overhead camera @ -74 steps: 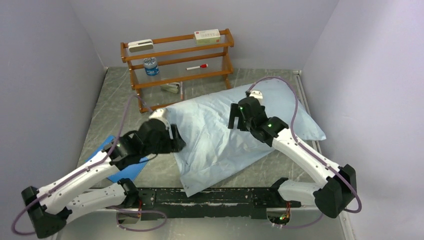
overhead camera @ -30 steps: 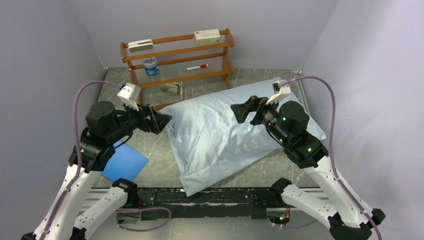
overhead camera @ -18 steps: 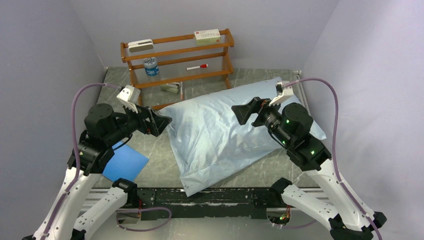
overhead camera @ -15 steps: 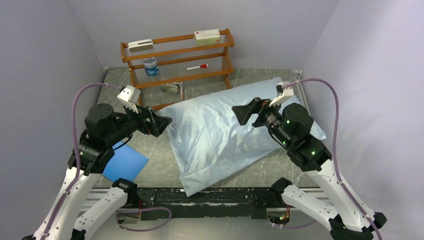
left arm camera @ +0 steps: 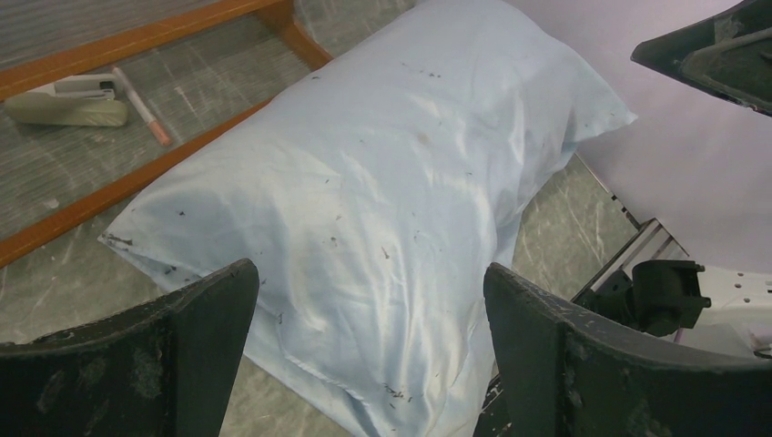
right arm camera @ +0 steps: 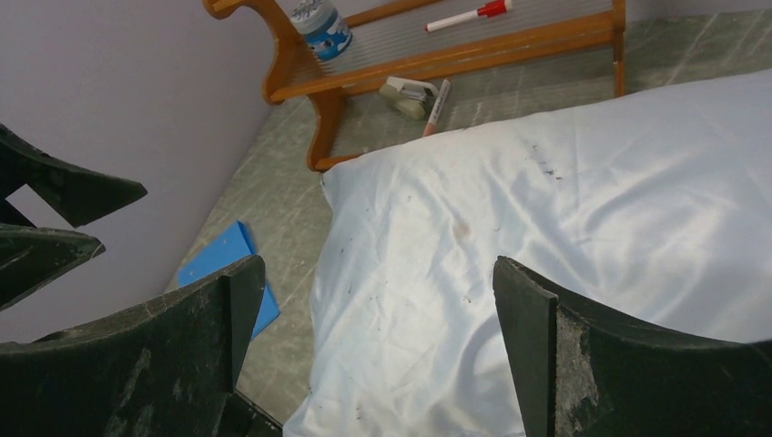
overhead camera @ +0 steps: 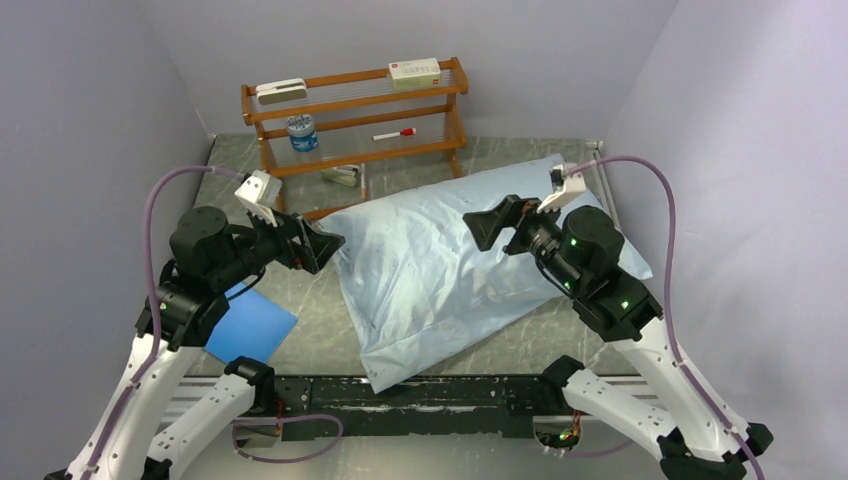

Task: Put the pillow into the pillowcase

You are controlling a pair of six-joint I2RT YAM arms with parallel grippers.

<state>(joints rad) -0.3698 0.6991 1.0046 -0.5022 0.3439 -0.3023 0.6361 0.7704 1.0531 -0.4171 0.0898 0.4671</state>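
The light-blue pillowcase (overhead camera: 440, 260) lies slantwise across the table, plump and full over most of its length, with a flatter end near the front edge. No white pillow shows; it is hidden. My left gripper (overhead camera: 318, 243) hangs open in the air just off the pillowcase's left corner and touches nothing. My right gripper (overhead camera: 490, 225) hangs open above the right half. The left wrist view looks down on the pillowcase (left arm camera: 391, 155) between the spread fingers of the left gripper (left arm camera: 369, 273). In the right wrist view the pillowcase (right arm camera: 564, 200) lies below the open right gripper (right arm camera: 376, 266).
A wooden rack (overhead camera: 355, 115) stands at the back with a box (overhead camera: 414, 71), a jar (overhead camera: 301, 133) and a red marker (overhead camera: 394, 133). A stapler (overhead camera: 345, 176) lies under it. A flat bright-blue rectangle (overhead camera: 250, 327) lies at the left. Walls close in on both sides.
Both arms have lifted off the pillowcase and drawn back and up from their low stance. Over the last second they have barely moved, and both grippers stay open.
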